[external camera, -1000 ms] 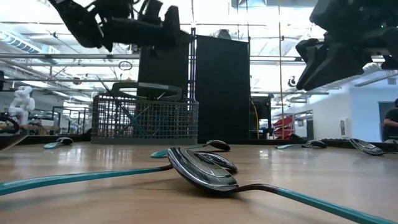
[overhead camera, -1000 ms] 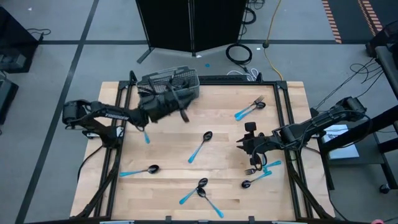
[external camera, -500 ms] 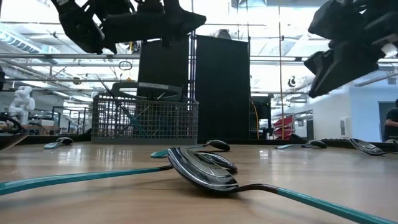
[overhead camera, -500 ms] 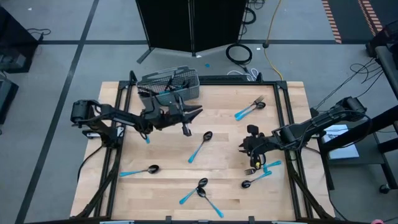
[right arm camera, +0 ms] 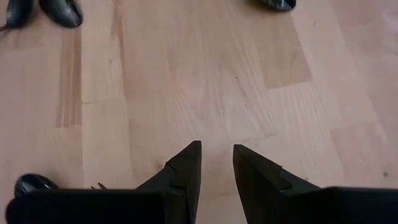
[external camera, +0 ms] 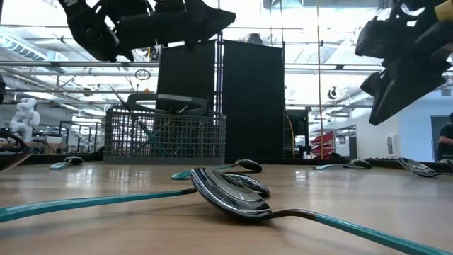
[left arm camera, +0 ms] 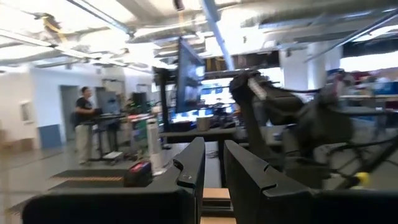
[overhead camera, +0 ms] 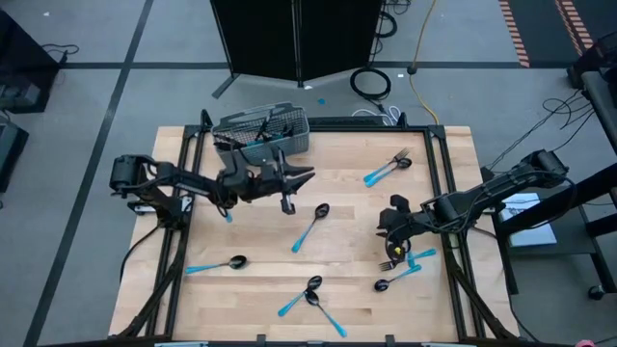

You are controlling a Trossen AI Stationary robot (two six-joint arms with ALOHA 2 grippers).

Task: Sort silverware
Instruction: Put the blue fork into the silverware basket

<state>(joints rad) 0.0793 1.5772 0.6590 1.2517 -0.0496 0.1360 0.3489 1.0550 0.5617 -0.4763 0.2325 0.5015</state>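
Two arms over wooden desk [overhead camera: 347, 289]. Wire basket [overhead camera: 262, 135] at far edge, utensils standing inside per low view. Left hand [overhead camera: 301, 176] raised just in front of basket, fingers slightly parted, holding nothing; wrist view sees room, a person, the other arm and a bit of table edge. Right hand [overhead camera: 393, 218] near right edge, fingers slightly parted, empty, over bare wood per wrist view. Silverware [overhead camera: 310, 226] scattered flat: pairs far right, near right, near centre; singles at centre and left.

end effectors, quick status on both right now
Left end effector: slightly open, holding nothing, raised in front of the basket.
Right end effector: slightly open, holding nothing, over bare table.
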